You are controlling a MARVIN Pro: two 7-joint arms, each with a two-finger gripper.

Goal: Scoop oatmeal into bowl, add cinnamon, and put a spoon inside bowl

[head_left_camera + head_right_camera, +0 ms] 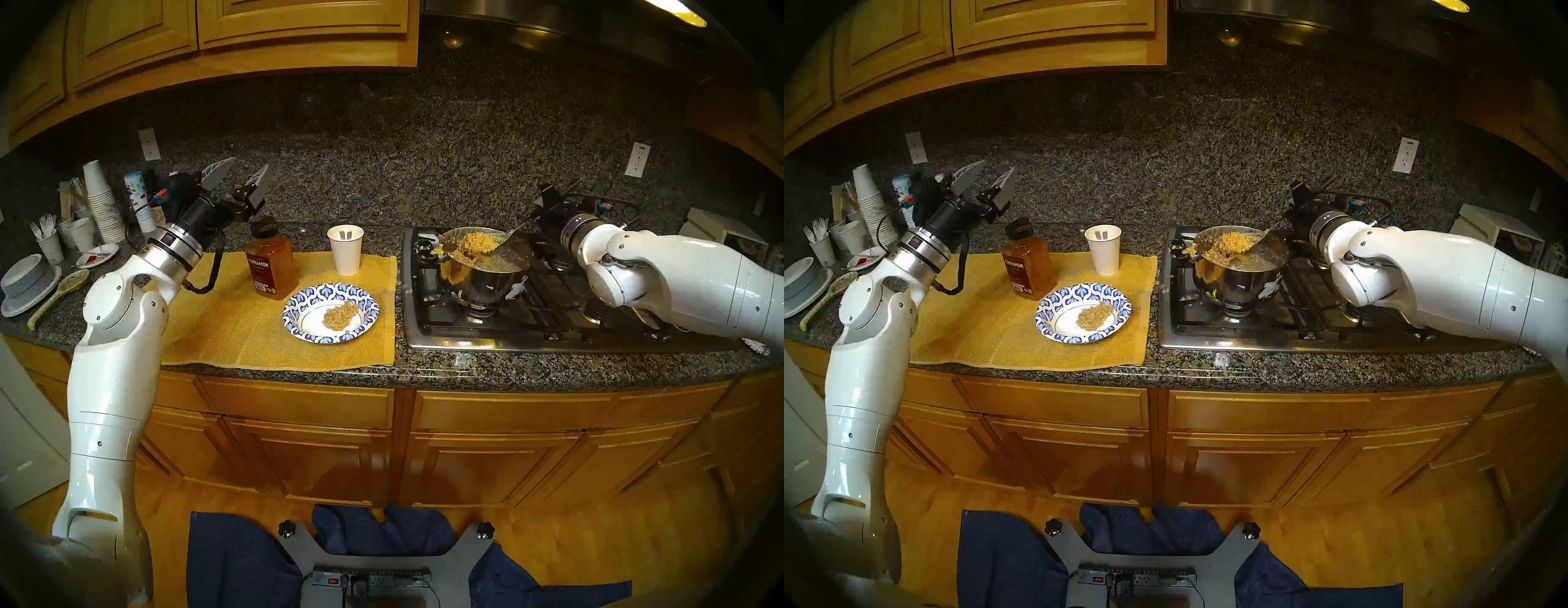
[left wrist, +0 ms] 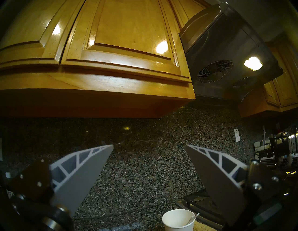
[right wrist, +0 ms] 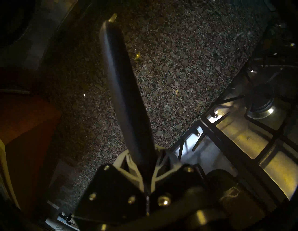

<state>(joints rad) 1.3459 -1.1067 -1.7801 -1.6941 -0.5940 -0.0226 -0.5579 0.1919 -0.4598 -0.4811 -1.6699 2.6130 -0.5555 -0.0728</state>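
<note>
The blue-and-white patterned bowl [image 1: 297,303] sits on a yellow mat with a small heap of oatmeal [image 1: 339,316] inside. My right gripper [image 1: 539,213] is shut on the dark handle [image 3: 125,96] of a metal ladle. The ladle's head [image 1: 473,245], piled with oatmeal, hangs over the steel pot [image 1: 483,280] on the stove. The cinnamon bottle [image 1: 270,263] stands capped, left of the bowl. A white spoon [image 2: 193,217] leans in a paper cup [image 1: 345,250]. My left gripper [image 1: 237,176] is open and empty, raised above and to the left of the cinnamon.
At the far left are stacked paper cups [image 1: 102,199], a cup of plastic forks [image 1: 47,240], stacked plain bowls [image 1: 27,282] and a speckled spoon [image 1: 59,297]. The gas stove [image 1: 551,318] fills the right side. Wall cabinets [image 2: 112,48] and a range hood [image 2: 225,56] hang overhead.
</note>
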